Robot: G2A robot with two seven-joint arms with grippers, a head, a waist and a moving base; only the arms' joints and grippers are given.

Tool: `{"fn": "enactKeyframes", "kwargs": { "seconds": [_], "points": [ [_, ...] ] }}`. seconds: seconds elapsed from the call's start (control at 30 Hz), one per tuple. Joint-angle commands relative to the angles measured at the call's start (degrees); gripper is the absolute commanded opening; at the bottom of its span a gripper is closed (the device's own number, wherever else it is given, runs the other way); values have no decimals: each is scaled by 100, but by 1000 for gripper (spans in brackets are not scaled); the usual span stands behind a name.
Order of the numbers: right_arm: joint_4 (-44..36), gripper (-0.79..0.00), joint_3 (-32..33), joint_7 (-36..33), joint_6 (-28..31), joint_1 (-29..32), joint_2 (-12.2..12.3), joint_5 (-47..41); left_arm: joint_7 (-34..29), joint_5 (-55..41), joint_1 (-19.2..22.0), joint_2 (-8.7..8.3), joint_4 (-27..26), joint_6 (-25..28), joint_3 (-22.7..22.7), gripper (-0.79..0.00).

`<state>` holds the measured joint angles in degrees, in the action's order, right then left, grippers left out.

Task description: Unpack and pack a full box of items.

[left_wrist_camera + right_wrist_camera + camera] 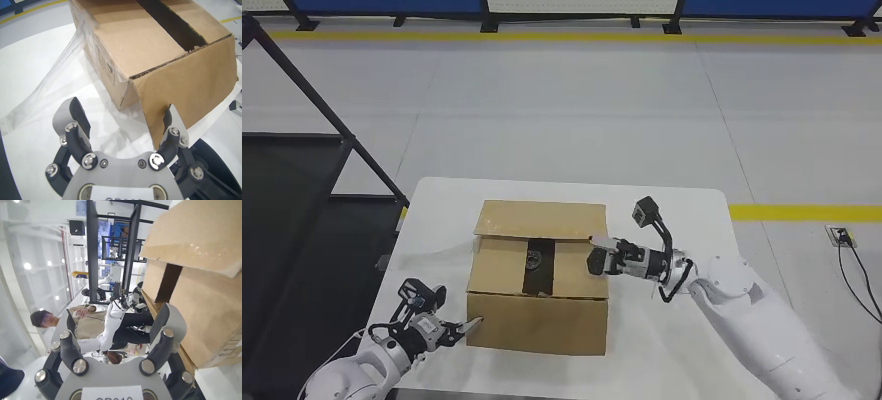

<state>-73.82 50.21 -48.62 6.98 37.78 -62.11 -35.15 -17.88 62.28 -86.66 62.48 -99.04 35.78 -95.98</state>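
Overhead view downward, wrist views close, sharing box [504, 268]

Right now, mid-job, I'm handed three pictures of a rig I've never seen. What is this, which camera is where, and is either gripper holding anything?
This is a two-armed robot at a white table. The wide picture looks down from a camera above its arms; the other two come from cameras on the wrists, each showing its own gripper up close. On the table stands a cardboard box, its top flaps parted by a dark gap; its contents are too dark to tell. Clear plastic film trails from one box corner onto the table. The left gripper is open, low beside a front corner of the box, one finger right by its folded-out front flap. The right gripper is open at the box's top edge on the opposite side. Neither holds anything.
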Motion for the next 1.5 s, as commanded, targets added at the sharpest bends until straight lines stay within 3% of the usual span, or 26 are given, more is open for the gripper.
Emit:
{"fn": "enactKeyframes", "kwargs": {
  "seconds": [0.0,0.13,0.3,0.43,0.63,1.0,1.1,1.27,1.47],
  "points": [
    [455,0,-213,-81,-233,-289,-132,-224,58,-23,-26,-5,1,-13,-12,0],
    [1102,0,-522,219,-130,-704,-393,-350,112,-40,-66,-17,1,-19,-35,0],
    [1572,0,-785,822,426,-1112,-736,-493,162,-41,-113,-30,2,-34,-36,0],
    [2043,0,-957,1703,665,-1554,-1010,-296,207,-45,-157,-37,1,-51,-14,0],
    [2991,0,-1297,2481,572,-2225,-1470,-74,328,-23,-266,-47,-29,-69,1,0],
    [3098,0,-1353,2552,532,-2291,-1514,38,350,-41,-293,-52,-18,-86,-1,0],
    [3098,0,-1268,2959,317,-2244,-1543,51,378,-47,-299,-49,-25,-149,8,0],
    [3337,0,-1351,4014,-68,-2431,-1801,236,412,29,-337,-55,-93,-235,33,0],
    [4170,0,-1575,3415,-448,-2828,-2180,230,557,46,-468,-68,-137,-244,-32,0]
  ]
}}
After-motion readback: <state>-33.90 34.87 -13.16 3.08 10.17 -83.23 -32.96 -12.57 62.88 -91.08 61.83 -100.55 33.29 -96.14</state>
